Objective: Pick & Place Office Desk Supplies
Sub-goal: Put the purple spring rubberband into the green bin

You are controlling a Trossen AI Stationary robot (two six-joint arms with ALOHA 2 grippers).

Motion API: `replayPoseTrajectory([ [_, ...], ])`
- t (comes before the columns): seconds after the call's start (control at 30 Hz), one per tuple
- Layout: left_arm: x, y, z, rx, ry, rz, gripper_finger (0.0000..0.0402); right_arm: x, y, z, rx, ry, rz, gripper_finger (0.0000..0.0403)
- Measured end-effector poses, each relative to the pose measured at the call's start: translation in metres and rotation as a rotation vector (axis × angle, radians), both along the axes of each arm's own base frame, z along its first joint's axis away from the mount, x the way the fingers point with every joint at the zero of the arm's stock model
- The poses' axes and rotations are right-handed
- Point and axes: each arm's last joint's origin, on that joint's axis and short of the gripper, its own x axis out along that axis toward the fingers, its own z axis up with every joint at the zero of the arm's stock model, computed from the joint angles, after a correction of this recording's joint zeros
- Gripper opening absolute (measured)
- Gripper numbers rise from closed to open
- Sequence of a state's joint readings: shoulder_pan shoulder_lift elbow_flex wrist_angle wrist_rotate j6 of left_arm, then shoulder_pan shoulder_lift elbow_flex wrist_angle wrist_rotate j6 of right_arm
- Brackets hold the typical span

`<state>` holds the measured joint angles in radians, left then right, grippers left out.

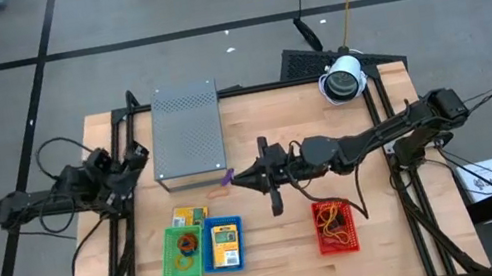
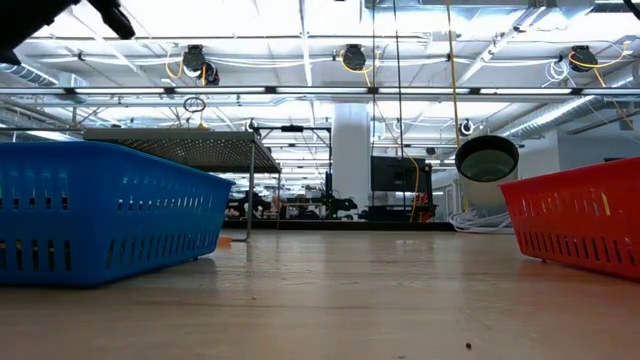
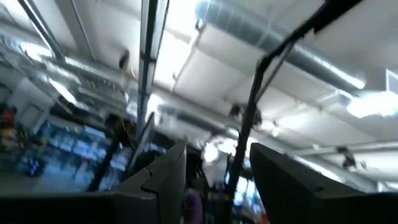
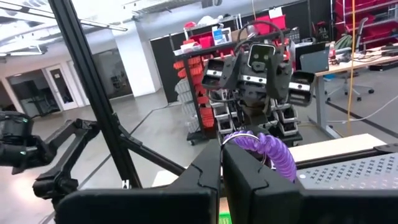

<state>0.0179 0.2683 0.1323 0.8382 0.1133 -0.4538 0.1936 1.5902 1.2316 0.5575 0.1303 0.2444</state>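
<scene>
right gripper clenched on a purple coiled band, hovering over mid-table just off the grey perforated box | left gripper moving at the table's left edge, fingers parted, nothing between them | green bin, blue bin, red bin hold supplies along the front

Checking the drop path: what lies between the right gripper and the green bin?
In the high view, table with a small orange item on it separates the right gripper, shut on a purple band, from the green bin.
</scene>
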Motion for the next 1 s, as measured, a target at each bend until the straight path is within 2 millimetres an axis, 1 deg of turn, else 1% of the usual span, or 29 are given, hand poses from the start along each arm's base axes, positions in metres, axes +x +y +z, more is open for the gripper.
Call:
replayPoseTrajectory([
  [0.07, 0.006, -0.001, 0.003, 0.016, 0.054, -0.052, 0.0186, 0.000, 0.000, 0.000, -0.002, 0.000, 0.000, 0.0000],
  [0.1, 0.010, -0.002, 0.007, 0.016, 0.093, -0.081, 0.0186, 0.000, 0.000, 0.000, -0.002, 0.000, 0.000, 0.0000],
  [0.17, 0.022, -0.003, 0.015, 0.014, 0.228, -0.114, 0.0186, 0.000, 0.000, 0.000, 0.001, 0.000, 0.000, 0.0000],
  [0.3, 0.055, -0.006, 0.034, 0.077, 0.550, -0.115, 0.0186, 0.000, -0.001, 0.000, 0.002, 0.001, -0.003, 0.0000],
  [0.43, 0.092, -0.013, 0.052, 0.189, 0.728, -0.165, 0.0186, 0.001, -0.005, 0.000, 0.005, 0.001, -0.013, 0.0000],
  [0.57, 0.122, -0.021, 0.070, 0.274, 0.749, -0.189, 0.0186, 0.001, -0.006, 0.000, 0.005, 0.000, -0.017, 0.0000],
  [0.7, 0.142, -0.024, 0.083, 0.331, 0.757, -0.180, 0.0186, 0.001, -0.006, 0.000, 0.005, 0.001, -0.015, 0.0000],
  [0.8, 0.147, -0.024, 0.085, 0.352, 0.794, -0.179, 0.0186, 0.001, -0.006, 0.000, 0.005, 0.000, -0.015, 0.0000],
  [1.0, 0.149, -0.024, 0.084, 0.353, 0.812, -0.170, 0.0186, 0.001, -0.006, 0.003, 0.011, -0.029, -0.012, 0.0000],
])
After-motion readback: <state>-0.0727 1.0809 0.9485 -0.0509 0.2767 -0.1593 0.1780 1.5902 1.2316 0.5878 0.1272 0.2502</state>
